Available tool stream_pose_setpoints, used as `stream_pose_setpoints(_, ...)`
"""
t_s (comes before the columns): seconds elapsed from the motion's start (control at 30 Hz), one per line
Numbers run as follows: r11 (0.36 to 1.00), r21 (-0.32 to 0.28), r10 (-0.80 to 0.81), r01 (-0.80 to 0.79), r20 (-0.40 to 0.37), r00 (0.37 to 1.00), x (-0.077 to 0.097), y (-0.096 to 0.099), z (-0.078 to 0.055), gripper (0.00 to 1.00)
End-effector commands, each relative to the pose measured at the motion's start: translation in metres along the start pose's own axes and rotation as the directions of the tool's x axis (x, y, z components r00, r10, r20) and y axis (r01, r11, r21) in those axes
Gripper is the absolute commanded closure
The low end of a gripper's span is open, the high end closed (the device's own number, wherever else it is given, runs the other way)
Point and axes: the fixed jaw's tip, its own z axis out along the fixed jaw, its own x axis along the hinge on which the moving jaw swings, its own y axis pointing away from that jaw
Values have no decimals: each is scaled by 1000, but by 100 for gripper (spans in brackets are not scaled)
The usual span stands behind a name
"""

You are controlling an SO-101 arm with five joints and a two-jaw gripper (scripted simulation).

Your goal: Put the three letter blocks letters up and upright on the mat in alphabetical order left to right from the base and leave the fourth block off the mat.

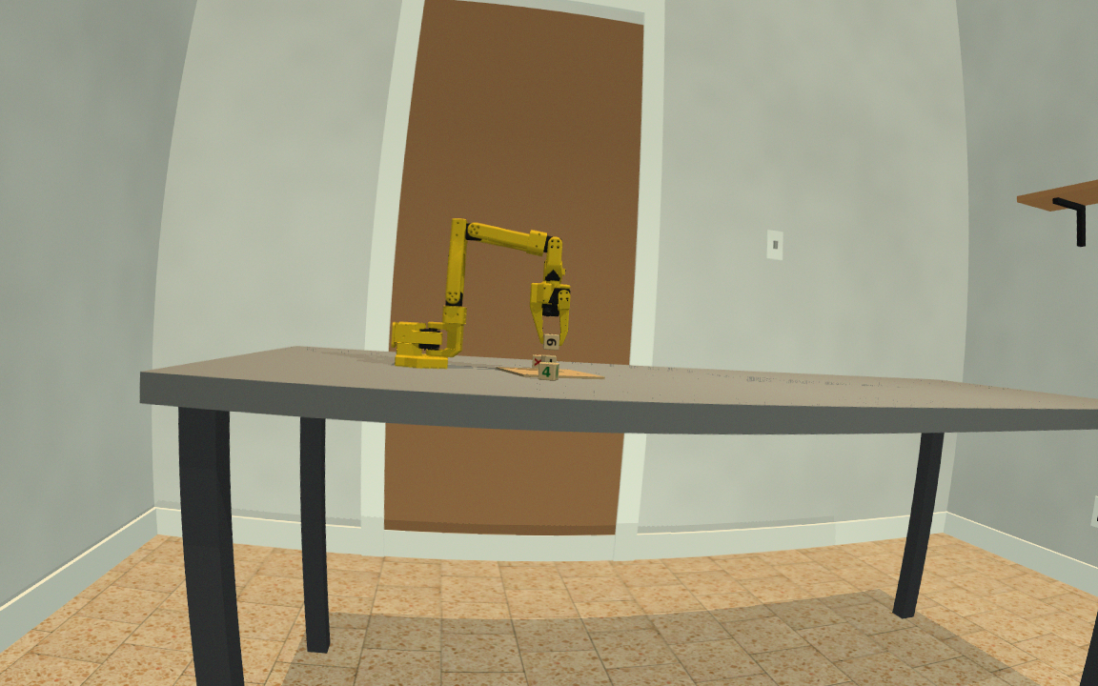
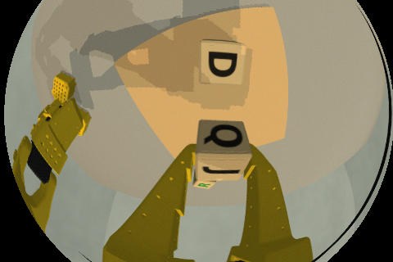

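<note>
My gripper [image 2: 224, 166] is shut on a wooden block with a black J on top [image 2: 224, 150]. It holds the block in the air above the orange mat [image 2: 219, 98]. In the exterior view the held block [image 1: 550, 341] shows a 6 on its side and hangs above the mat [image 1: 551, 372]. A block with a black D on top [image 2: 224, 65] lies flat on the mat just beyond the held block. In the exterior view a block with a green 4 on its side [image 1: 546, 369] sits at the mat.
The arm's yellow base [image 1: 420, 343] stands on the table to the left of the mat. Part of the arm [image 2: 51, 147] shows at the left of the wrist view. The arm's shadow falls across the mat and table.
</note>
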Motion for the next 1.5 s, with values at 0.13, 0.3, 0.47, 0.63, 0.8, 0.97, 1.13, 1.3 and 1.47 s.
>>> stream_pose_setpoints(0.13,998,60,-1,1,1,1000,1,-6,-6,100)
stream_pose_setpoints(0.3,998,60,-1,1,1,1000,1,-6,-5,100)
stream_pose_setpoints(0.47,998,60,-1,1,1,1000,0,-6,-2,100)
stream_pose_setpoints(0.63,998,60,-1,1,1,1000,0,-6,0,100)
stream_pose_setpoints(0.8,998,60,-1,1,1,1000,0,-6,0,100)
stream_pose_setpoints(0.97,998,60,-1,1,1,1000,0,-6,3,100)
stream_pose_setpoints(1.13,998,60,-1,1,1,1000,0,-6,6,100)
stream_pose_setpoints(1.3,998,60,-1,1,1,1000,0,-6,6,100)
stream_pose_setpoints(1.47,998,60,-1,1,1,1000,0,-6,8,100)
